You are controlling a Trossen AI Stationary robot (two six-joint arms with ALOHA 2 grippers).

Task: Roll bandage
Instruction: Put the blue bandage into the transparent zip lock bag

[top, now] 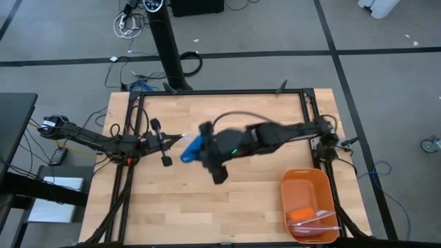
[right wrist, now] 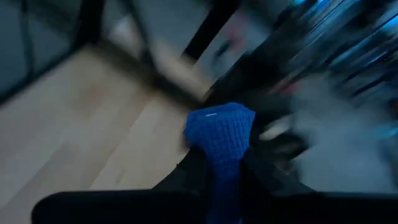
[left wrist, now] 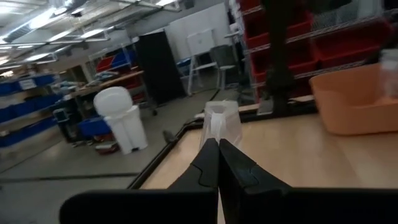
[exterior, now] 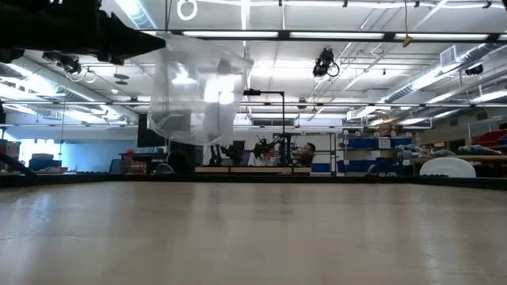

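Observation:
The blue bandage [top: 192, 147] is held above the middle of the table by my right gripper [top: 198, 149], which is shut on it; in the right wrist view the bandage [right wrist: 221, 134] sticks out past the fingers as a thick blue bundle. My left gripper [top: 173, 140] is shut on the clear plastic bag [top: 183, 138], right next to the bandage. In the low view the bag [exterior: 198, 87] hangs high above the table. Whether the bandage touches the bag, I cannot tell. My left gripper pinches an edge of the clear bag [left wrist: 219, 127] between its two shut fingers, coming level from the table's left side. The bag is lifted clear of the table. My right gripper pinches the bandage [right wrist: 222, 163] between its two fingers, coming from the table's right side. The bandage's free end [right wrist: 219, 123] sticks out beyond the fingertips, clear of the table.
An orange plastic tray [top: 298, 186] stands at the table's near right corner with an orange item and clear plastic in it; it also shows in the left wrist view [left wrist: 354, 99]. Black frame rails [top: 220, 91] run along the table's edges.

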